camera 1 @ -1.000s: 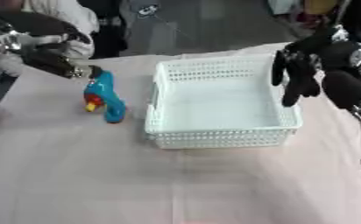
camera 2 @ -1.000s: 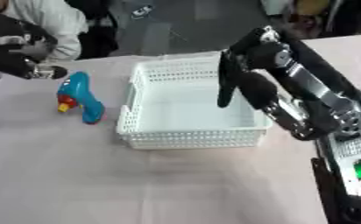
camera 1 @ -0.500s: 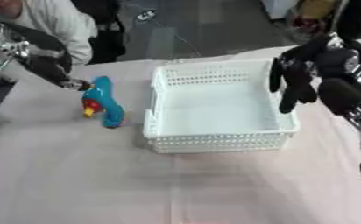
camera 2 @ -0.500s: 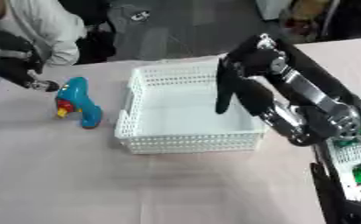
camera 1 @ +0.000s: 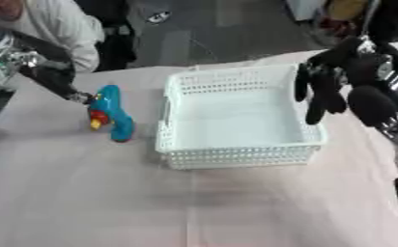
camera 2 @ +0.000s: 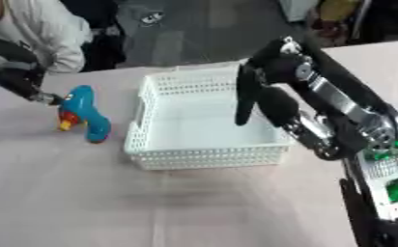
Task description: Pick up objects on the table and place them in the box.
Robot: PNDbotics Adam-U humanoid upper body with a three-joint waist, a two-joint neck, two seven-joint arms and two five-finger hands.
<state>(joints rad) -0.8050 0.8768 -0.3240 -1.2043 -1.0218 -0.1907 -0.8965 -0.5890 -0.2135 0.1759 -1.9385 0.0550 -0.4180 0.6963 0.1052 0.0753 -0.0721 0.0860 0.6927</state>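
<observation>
On the pink tablecloth, left eye view: the blue toy drill (camera 1: 109,113) lies just left of the white basket (camera 1: 236,155), long axis running away from the robot. The left hand (camera 1: 54,79) meets its far end, fingertips there; pinch or touch, I cannot tell. Right eye view: the right hand (camera 2: 251,91) hangs tilted over the empty basket, so the left is much nearer.

I see a white plastic basket (camera 1: 236,120) with perforated lattice walls and a smooth floor. Left of the basket lies a glossy blue plastic toy (camera 1: 111,113). Both rest on a matt, pinkish tablecloth (camera 1: 92,193).
</observation>
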